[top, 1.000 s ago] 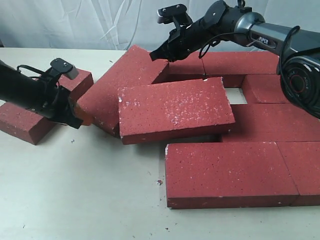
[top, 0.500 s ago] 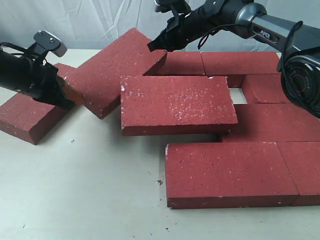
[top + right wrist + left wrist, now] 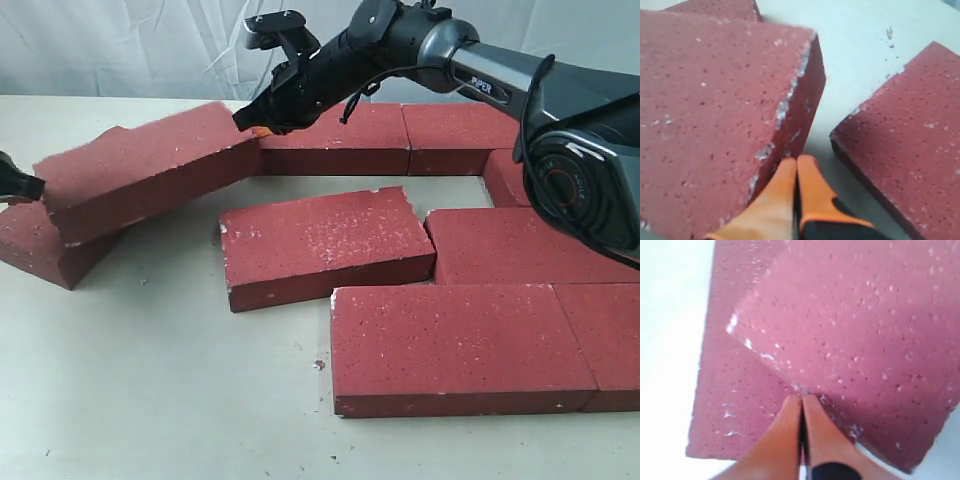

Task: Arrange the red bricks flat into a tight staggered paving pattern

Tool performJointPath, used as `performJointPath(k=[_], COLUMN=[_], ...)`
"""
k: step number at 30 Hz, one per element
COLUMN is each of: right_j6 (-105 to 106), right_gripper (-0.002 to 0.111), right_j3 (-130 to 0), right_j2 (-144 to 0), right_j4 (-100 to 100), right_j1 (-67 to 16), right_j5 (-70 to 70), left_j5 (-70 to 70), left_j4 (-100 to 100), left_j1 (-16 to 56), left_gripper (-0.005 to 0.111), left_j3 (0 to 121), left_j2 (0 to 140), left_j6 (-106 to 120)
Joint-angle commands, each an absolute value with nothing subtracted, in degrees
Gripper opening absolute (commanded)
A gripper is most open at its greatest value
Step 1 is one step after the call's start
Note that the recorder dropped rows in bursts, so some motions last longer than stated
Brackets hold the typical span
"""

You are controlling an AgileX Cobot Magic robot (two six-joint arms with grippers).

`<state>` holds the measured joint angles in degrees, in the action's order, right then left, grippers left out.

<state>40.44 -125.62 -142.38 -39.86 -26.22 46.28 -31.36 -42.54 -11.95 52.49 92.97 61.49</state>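
A tilted red brick [image 3: 140, 180] leans with its left end on another red brick [image 3: 35, 250] at the far left. My right gripper [image 3: 252, 122] is shut, its tips pressed against the tilted brick's right end [image 3: 805, 100]. My left gripper [image 3: 22, 187] shows only its tip at the frame's left edge, shut and touching that brick's left end. In the left wrist view the shut fingertips [image 3: 801, 399] meet the upper brick's edge [image 3: 855, 340]. A loose red brick [image 3: 320, 245] lies flat in the middle, slightly askew. Several more lie flat in rows behind [image 3: 340, 135], to the right [image 3: 530, 245] and in front [image 3: 460, 345].
The pale table [image 3: 150, 380] is bare at the front left, with a small crumb [image 3: 318, 365] on it. A white cloth [image 3: 120, 50] hangs behind. The right arm [image 3: 500, 70] reaches across over the back row of bricks.
The tilted brick has slid left, out from under the middle brick, which now lies flat on the table. My right gripper followed it leftward. My left arm drew back almost out of view.
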Motion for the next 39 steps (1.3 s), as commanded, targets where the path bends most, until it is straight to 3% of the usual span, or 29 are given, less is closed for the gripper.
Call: performJointPath(k=[1, 3, 6, 10, 14, 21, 31, 39], right_j6=[40.18, 40.18, 39.99, 33.14, 32.27, 28.07, 27.33, 45.76], right_gripper=[0.021, 0.045, 0.053, 0.037, 0.000, 0.000, 0.000, 0.000], right_j3=[-125.71, -125.71, -125.71, -125.71, -125.71, -125.38, -101.16, -76.26], right_j2=[-141.83, -141.83, -140.79, -137.54, -133.40, -128.62, -115.71, -102.67], right_j4=[-40.32, -39.63, -32.42, -23.93, -22.48, -20.19, -21.46, -35.75], right_j1=[-26.15, -26.15, -25.63, -23.95, -21.65, -18.11, -17.69, -17.79], right_j5=[47.21, 47.21, 47.21, 50.61, 58.06, 69.96, 69.96, 55.16], left_j5=[-25.25, -22.92, -22.94, -28.01, -36.47, -55.91, -41.37, -26.88], left_j4=[-46.75, -46.92, -46.69, -46.93, -51.34, -64.11, -55.44, -45.75], left_j1=[-14.69, -15.37, -16.42, -16.42, -16.42, -11.85, 11.12, 15.60], left_gripper=[0.000, 0.000, 0.000, 0.000, 0.000, 0.000, 0.000, 0.000], left_j3=[50.65, 50.09, 50.09, 50.09, 50.09, 50.09, 52.35, 56.20], left_j2=[92.22, 92.22, 91.98, 89.03, 83.78, 82.55, 92.11, 98.05], left_j6=[61.00, 61.00, 61.00, 61.96, 67.17, 87.18, 82.25, 67.30])
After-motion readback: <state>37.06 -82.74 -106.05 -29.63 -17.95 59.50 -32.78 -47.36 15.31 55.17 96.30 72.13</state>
